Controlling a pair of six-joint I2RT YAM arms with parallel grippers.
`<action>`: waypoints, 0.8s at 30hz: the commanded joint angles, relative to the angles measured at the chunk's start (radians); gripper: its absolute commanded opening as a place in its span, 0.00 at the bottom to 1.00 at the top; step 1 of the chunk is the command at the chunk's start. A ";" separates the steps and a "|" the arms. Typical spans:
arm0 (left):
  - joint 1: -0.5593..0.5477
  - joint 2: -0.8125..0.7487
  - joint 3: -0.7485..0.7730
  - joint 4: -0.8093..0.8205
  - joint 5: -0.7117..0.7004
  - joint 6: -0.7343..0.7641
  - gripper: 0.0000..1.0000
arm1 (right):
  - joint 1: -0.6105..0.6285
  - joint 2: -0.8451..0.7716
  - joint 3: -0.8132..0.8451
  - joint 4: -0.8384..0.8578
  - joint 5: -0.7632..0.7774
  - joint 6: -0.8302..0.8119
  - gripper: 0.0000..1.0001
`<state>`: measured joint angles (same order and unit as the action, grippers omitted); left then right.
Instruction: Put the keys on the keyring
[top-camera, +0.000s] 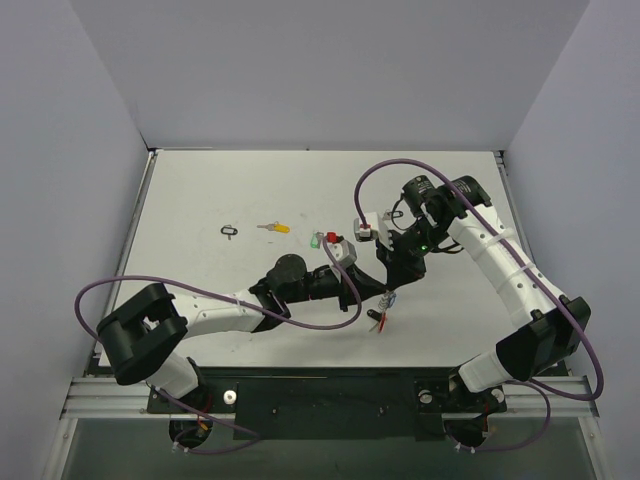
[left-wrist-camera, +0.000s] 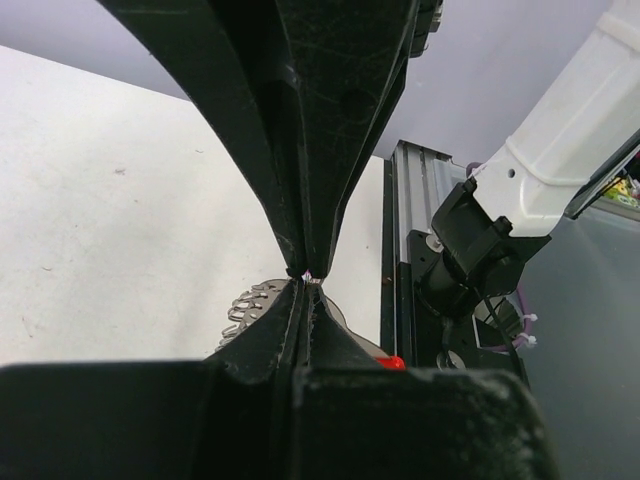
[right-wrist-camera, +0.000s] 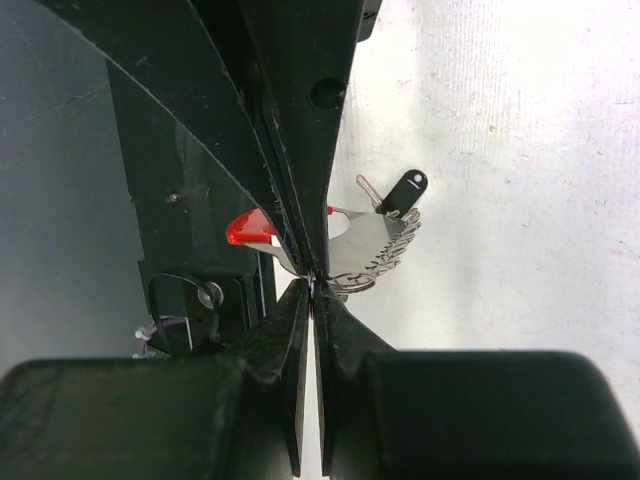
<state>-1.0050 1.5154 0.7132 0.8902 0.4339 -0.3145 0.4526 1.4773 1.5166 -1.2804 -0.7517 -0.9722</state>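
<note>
The keyring (top-camera: 380, 318) hangs at the table's middle front, with its silver toothed plate (right-wrist-camera: 375, 250) and red tag (right-wrist-camera: 250, 228). A black-tagged key (right-wrist-camera: 405, 190) sits on it. My left gripper (left-wrist-camera: 308, 285) is shut and empty by the keyring's plate (left-wrist-camera: 255, 300). My right gripper (right-wrist-camera: 313, 285) comes down from above and meets it tip to tip. It is shut on a small thing with a bluish glint, which looks like the blue-tagged key (top-camera: 390, 298). A yellow-tagged key (top-camera: 272, 227) and a green-tagged key (top-camera: 315, 241) lie on the table to the left.
A small black loop tag (top-camera: 230, 231) lies left of the yellow key. The black front rail (top-camera: 330, 395) with the arm bases runs along the near edge. Purple cables arc over both arms. Grey walls enclose the white table (top-camera: 230, 180).
</note>
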 joint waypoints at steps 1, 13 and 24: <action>-0.001 -0.006 0.005 0.144 0.012 -0.066 0.09 | -0.006 -0.023 -0.010 0.007 -0.006 0.010 0.00; 0.000 -0.012 0.014 0.099 0.060 -0.074 0.29 | -0.006 -0.022 -0.012 0.007 -0.018 0.009 0.00; 0.002 0.008 0.049 0.036 0.037 -0.063 0.22 | -0.008 -0.023 -0.010 0.009 -0.021 0.009 0.00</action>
<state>-0.9997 1.5208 0.7078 0.9077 0.4507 -0.3668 0.4522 1.4773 1.5127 -1.2743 -0.7551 -0.9649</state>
